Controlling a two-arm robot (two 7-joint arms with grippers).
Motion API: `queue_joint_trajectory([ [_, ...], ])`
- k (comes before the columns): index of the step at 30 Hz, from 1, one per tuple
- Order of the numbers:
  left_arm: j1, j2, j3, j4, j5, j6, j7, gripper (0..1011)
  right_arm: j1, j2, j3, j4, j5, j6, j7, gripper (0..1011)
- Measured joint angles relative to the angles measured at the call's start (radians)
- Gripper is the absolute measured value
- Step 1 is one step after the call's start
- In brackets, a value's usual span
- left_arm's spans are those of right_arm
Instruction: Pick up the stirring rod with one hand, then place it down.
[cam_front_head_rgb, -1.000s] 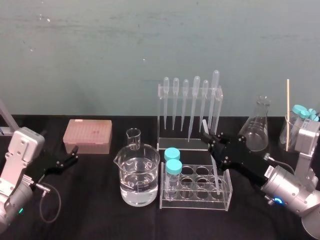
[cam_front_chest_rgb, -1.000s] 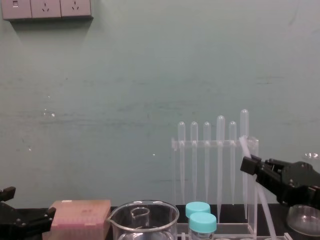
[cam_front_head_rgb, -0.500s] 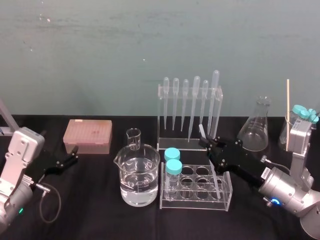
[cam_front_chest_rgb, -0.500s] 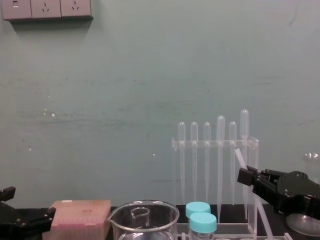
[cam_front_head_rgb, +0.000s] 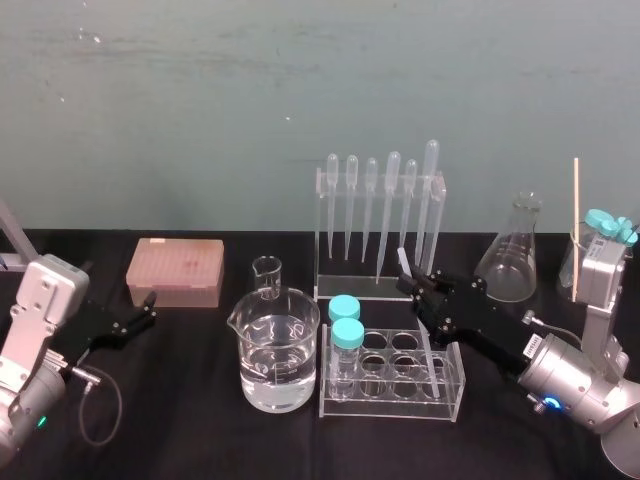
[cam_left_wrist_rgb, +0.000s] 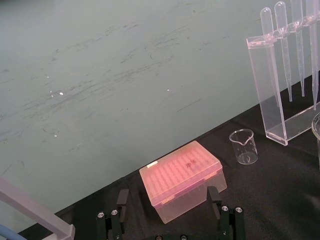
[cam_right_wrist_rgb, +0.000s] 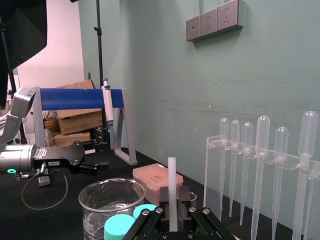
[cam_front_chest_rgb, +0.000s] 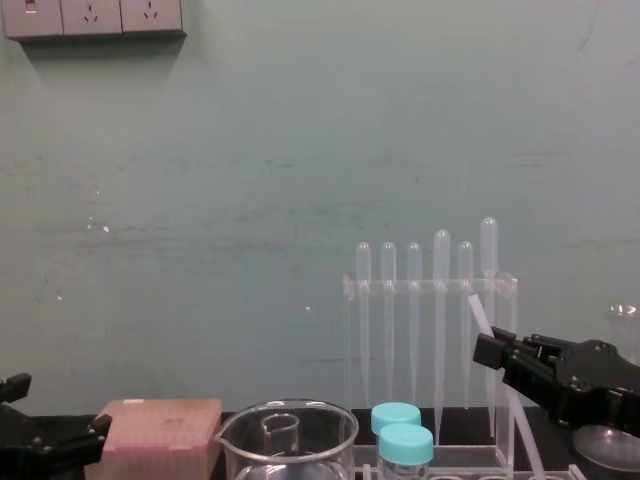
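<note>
Right wrist view: stirring rod (cam_right_wrist_rgb: 172, 187) was clamped by right gripper (cam_right_wrist_rgb: 172, 214); head view: its tip was seen in tube rack (cam_front_head_rgb: 456, 388), left gripper (cam_front_head_rgb: 150, 306) spread wide.

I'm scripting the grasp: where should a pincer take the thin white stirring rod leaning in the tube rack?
On its bare upper stretch above the clear tube rack, from the right, where the right pincer is shut on the thin translucent white stirring rod. Its lower end sits in the rack, and clear bulb-topped pipettes stand close behind.
</note>
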Motion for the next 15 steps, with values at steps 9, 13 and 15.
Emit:
queue_joint_trajectory([
  [9,0.0,0.0,0.0,0.0,0.0,0.0,0.0,1000,-0.001,0.0,0.001,-0.001,0.001,-0.002,0.0,398],
  [13,0.0,0.0,0.0,0.0,0.0,0.0,0.0,1000,-0.001,0.0,0.001,-0.001,0.001,-0.002,0.0,521],
  [15,0.0,0.0,0.0,0.0,0.0,0.0,0.0,1000,-0.001,0.0,0.001,-0.002,0.001,-0.002,0.0,602],
])
